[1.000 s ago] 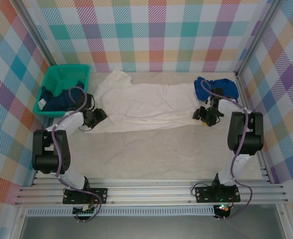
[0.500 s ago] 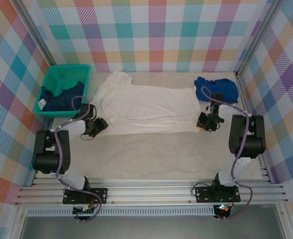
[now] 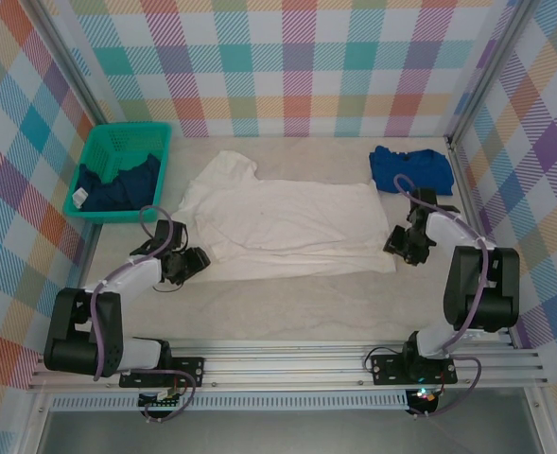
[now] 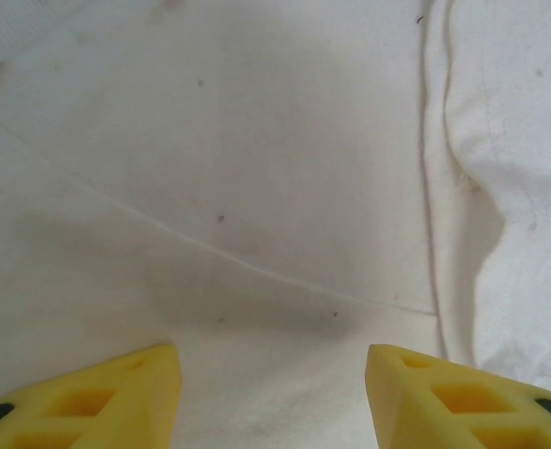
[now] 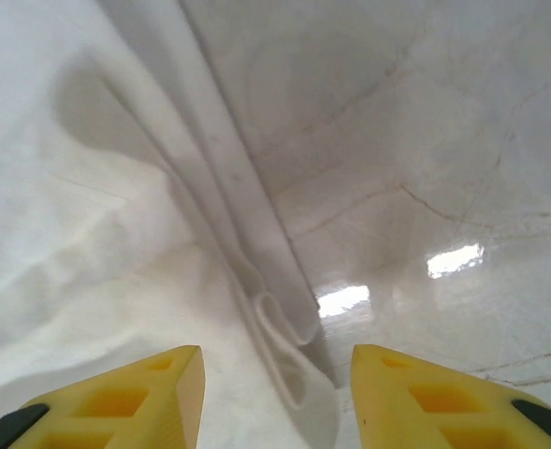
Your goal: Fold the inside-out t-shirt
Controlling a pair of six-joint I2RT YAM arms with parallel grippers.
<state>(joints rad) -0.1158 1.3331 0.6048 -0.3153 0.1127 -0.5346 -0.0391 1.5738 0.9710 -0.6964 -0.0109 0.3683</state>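
T-shirt (image 3: 278,222) lies spread flat across the middle of the table (image 3: 297,303). Left gripper (image 3: 198,260) sits at its near-left edge, fingers (image 4: 116,393) spread above the cloth, pinching nothing. Right gripper (image 3: 396,246) sits at the near-right corner, fingers (image 5: 135,393) spread, the folded hem lying loose between them.

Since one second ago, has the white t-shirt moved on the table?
Yes. The white t-shirt has slid toward the near side: its near hem now lies farther past the front rim of the green basket than before.
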